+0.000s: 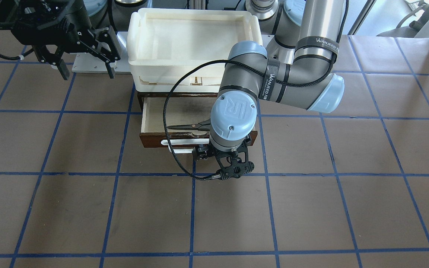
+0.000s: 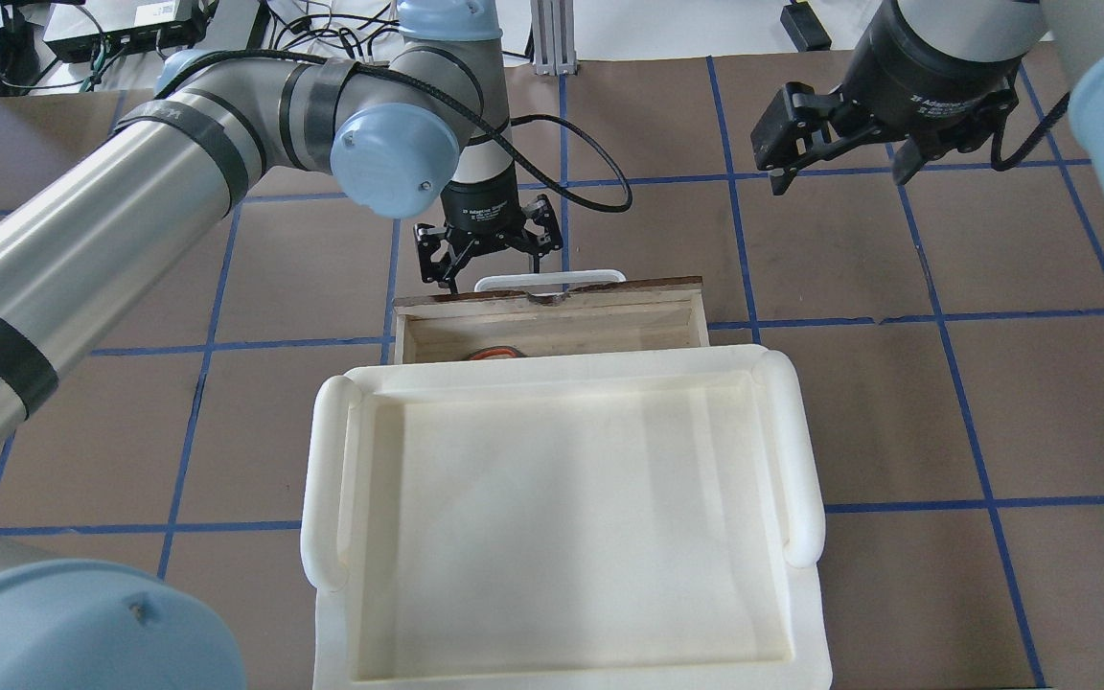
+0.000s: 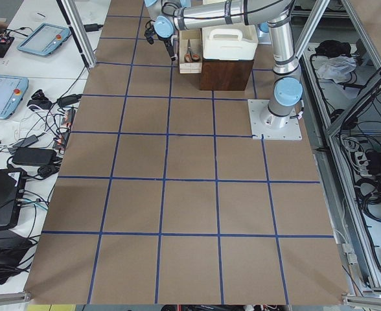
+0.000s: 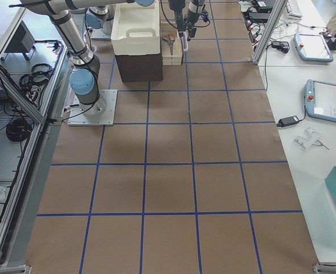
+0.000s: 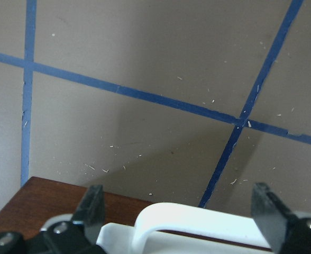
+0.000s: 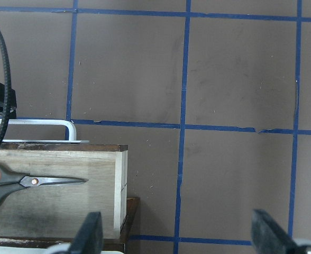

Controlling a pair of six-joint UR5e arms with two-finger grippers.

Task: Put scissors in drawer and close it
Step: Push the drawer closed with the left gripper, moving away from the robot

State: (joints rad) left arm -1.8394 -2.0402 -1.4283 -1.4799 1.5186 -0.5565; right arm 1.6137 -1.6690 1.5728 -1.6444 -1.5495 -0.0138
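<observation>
While the front view showed dark-bladed, grey-handled scissors (image 1: 188, 126) lying inside the open brown wooden drawer (image 1: 151, 140), overhead the left end effector (image 2: 490, 273) sat spread wide at its white bar handle (image 2: 595, 276), and the right end effector (image 2: 839, 177) hung wide and empty. Rigid front, I'd guess: just push.

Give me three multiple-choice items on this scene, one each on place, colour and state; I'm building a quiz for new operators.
1. Where do the scissors lie? A in the drawer; B in the cream tray; C on the table.
2. What colour is the drawer's bar handle? A black; B white; C orange.
3. The drawer is: A shut; B pulled open; C taken out.
Answers: 1 A, the blades lie on its plywood floor; 2 B, a white bar against the brown front; 3 B, its interior is exposed.
</observation>
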